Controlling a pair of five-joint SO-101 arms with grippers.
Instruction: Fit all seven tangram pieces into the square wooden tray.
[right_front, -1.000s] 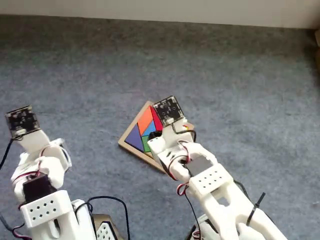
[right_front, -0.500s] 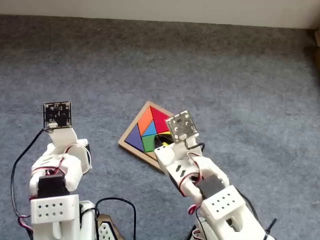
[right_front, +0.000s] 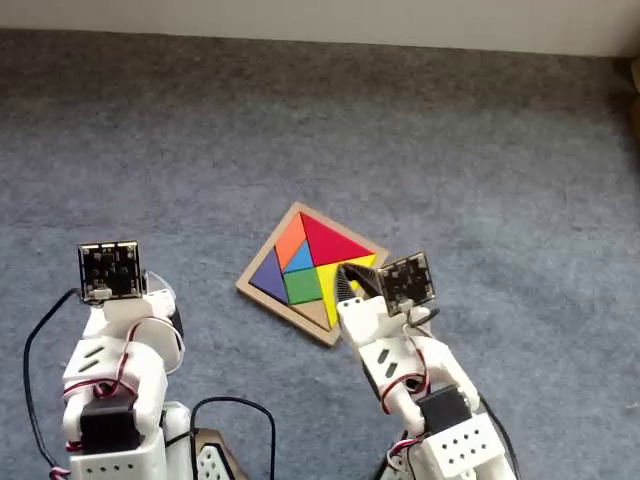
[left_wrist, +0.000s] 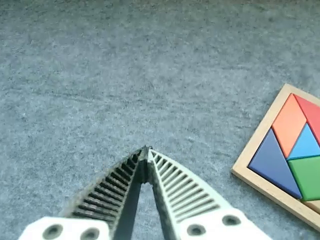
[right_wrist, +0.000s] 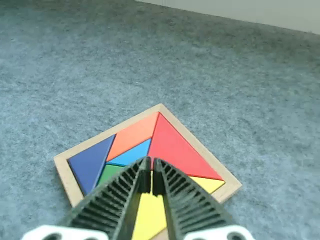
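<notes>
Two arms: a white left arm (right_front: 115, 350) and a white right arm (right_front: 410, 370) stand side by side at the near edge of the high view.
Floor: grey-blue carpet (right_front: 450, 150) lies under everything.
Tray: the square wooden tray (right_front: 284, 315) lies flat on the carpet, turned corner-on like a diamond. It is just beside the right arm and apart from the left arm.
Pieces in tray: the large red triangle (right_front: 325, 243), orange piece (right_front: 291, 243), small light blue triangle (right_front: 298, 260), dark blue triangle (right_front: 268, 275), green square (right_front: 303, 287) and yellow piece (right_front: 330, 283) lie flush, edge to edge.
Wood-coloured patch: a pale wood-coloured area (right_front: 316, 313) lies between the green square and the rim. It is a small triangular piece, not bare tray floor.
Right gripper: the right gripper (right_wrist: 151, 165) hangs over the yellow piece inside the tray. Its ribbed black fingers (right_wrist: 120, 192) are pressed together with nothing between them.
Left gripper: the left gripper (left_wrist: 146, 151) is over bare carpet, with the tray's edge off to one side. Its fingers (left_wrist: 177, 182) meet at the tips and carry nothing.
</notes>
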